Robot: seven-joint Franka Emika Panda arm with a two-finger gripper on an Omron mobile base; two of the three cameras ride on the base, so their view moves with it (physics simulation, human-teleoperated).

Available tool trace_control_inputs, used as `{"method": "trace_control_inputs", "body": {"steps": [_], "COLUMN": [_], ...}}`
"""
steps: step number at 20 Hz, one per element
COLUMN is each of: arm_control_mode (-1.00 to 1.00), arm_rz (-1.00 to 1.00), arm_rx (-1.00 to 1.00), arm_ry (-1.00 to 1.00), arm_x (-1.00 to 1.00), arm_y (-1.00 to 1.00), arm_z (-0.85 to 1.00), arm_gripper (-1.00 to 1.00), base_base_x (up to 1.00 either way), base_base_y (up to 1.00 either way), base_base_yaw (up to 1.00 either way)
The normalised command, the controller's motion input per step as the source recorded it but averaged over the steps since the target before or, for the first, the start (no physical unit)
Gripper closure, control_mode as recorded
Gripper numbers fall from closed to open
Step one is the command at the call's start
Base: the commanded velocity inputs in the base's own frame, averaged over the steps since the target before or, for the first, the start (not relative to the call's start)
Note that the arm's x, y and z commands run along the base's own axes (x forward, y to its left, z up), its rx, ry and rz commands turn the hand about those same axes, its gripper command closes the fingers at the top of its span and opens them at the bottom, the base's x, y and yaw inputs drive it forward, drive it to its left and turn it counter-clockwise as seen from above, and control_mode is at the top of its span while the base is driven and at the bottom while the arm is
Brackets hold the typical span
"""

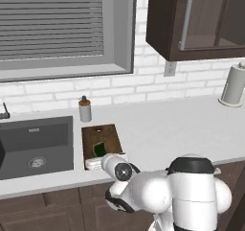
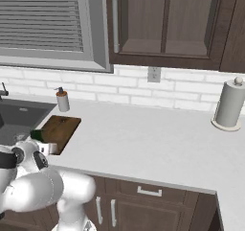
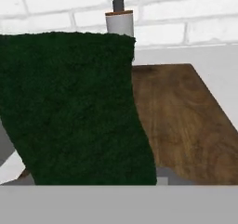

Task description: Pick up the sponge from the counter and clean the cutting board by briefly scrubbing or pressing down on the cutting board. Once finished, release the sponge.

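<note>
sponge (image 1: 99,150): dark green face up, held over the near half of the cutting board (image 1: 106,137), long axis running toward the back wall. gripper (image 1: 98,159): clamped on the sponge. board: long axis front to back on the counter (image 1: 177,129), beside the sink (image 1: 33,146). soap dispenser (image 1: 84,109) behind.

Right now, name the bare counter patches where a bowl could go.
Bare: the wide counter stretch between the cutting board and the paper towel roll. Crowded: the sink side, where the soap dispenser, board, sponge and hand cluster.
</note>
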Motion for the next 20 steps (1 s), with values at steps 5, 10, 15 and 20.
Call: {"method": "trace_control_inputs", "body": {"steps": [5,10,15,20], "arm_control_mode": [-1.00,-1.00,-1.00,-1.00], "arm_rz": [0.00,-0.04,-0.11,-0.10], "arm_rx": [0.02,0.01,0.01,0.05], "arm_ry": [0.08,0.18,0.38,0.45], "arm_x": [-0.02,0.01,0.00,-0.03], "arm_y": [0.00,0.00,0.00,-0.01], "arm_z": [0.36,0.47,0.29,0.01], "arm_gripper": [1.00,1.00,1.00,1.00], "base_base_x": [0.00,0.00,0.00,0.00], "base_base_y": [0.00,0.00,0.00,0.00], "base_base_yaw": [0.00,0.00,0.00,0.00]}}
